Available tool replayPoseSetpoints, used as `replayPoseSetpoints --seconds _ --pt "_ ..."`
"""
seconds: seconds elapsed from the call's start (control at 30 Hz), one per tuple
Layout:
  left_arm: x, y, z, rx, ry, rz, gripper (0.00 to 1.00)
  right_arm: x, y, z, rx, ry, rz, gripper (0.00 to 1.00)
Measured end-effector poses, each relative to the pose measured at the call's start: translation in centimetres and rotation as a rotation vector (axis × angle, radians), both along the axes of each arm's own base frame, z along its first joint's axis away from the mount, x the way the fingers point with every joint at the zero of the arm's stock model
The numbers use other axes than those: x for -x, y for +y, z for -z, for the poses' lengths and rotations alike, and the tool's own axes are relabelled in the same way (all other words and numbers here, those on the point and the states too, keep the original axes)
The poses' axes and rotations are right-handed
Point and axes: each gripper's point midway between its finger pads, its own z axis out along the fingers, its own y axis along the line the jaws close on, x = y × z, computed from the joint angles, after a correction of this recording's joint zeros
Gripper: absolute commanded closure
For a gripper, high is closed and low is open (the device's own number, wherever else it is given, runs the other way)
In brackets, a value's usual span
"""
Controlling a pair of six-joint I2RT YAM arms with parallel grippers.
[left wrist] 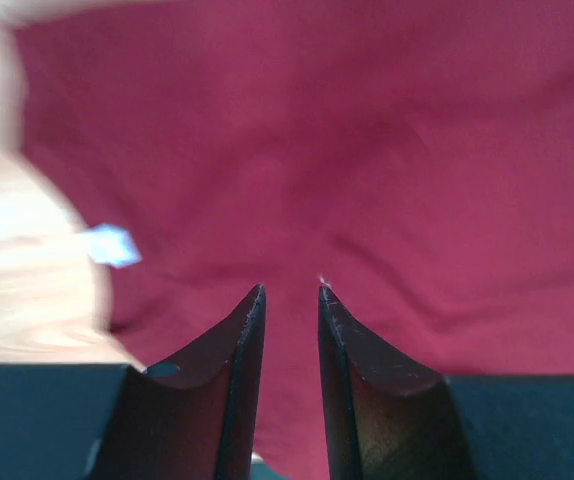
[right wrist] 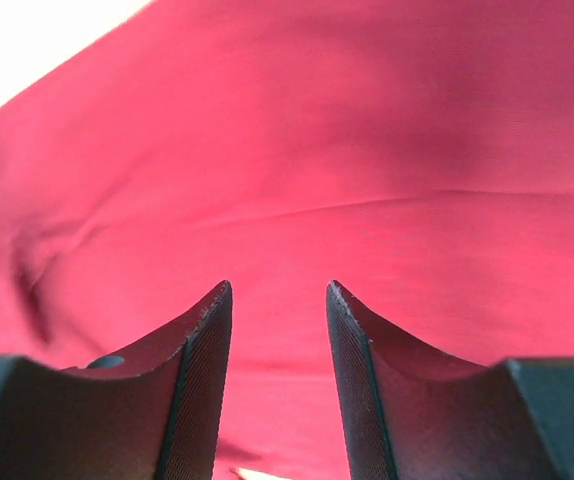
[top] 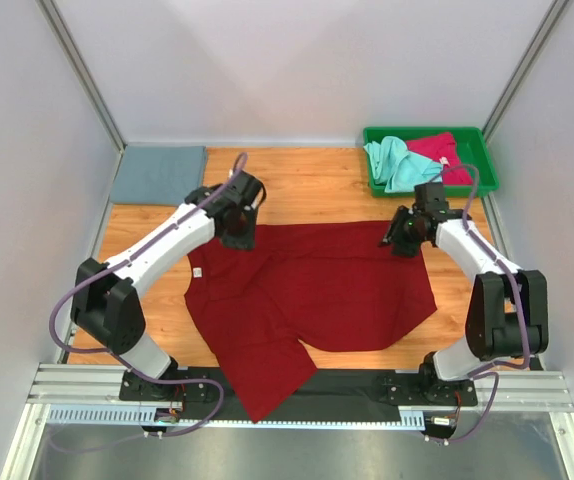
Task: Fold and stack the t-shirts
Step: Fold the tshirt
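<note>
The dark red t-shirt (top: 307,285) lies partly folded across the desk (top: 307,185). Left gripper (left wrist: 291,290), narrowly parted, and right gripper (right wrist: 279,285), wider, hang empty over its far edge, probably moving away after folding that side in.

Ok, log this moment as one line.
dark red cloth t-shirt: partly folded | left pincer: open, at far-left edge | right pincer: open, at far-right edge

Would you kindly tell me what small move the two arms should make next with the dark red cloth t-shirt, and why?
Probably move both toward the near side of the dark red cloth t-shirt, to fold that in next. The left gripper and right gripper sit over the far edge with jaws apart, gripping nothing, and the shirt lies with its far side and sleeve already folded in.
</note>
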Motion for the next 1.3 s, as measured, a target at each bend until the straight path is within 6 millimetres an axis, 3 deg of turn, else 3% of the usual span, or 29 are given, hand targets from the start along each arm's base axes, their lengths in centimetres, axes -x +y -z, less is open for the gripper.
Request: replayPoseSetpoints --seconds 0.07,0.13,0.27,0.5,1.0,1.1,1.3 --pt "2.3 -0.9 2.5 -0.003 0.079 0.017 0.65 0.1 -3.3 1.0 0.013 0.039 0.108 0.58" --pt "4.1 -0.3 4.7 -0.025 0.147 0.002 0.63 0.1 -5.6 1.7 -0.003 0.063 0.202 0.6" --pt "5.1 0.6 6.2 -0.045 0.204 -0.013 0.59 -0.2 -8.9 3.4 -0.037 0.11 0.344 0.62" --pt "3.4 -1.3 7.8 -0.035 0.248 0.052 0.58 0.0 -8.9 6.3 -0.04 0.197 0.339 0.61" --pt "3.6 -1.7 9.8 -0.048 0.307 0.08 0.6 -2.0 -9.8 6.3 -0.018 0.167 0.348 0.63" --pt "3.6 -1.6 9.8 -0.052 0.307 0.079 0.6 -2.7 -10.2 6.1 -0.003 0.158 0.346 0.66" --pt "3.6 -1.5 9.9 -0.054 0.31 0.079 0.58 -3.3 -10.9 5.8 0.033 0.14 0.332 0.83"
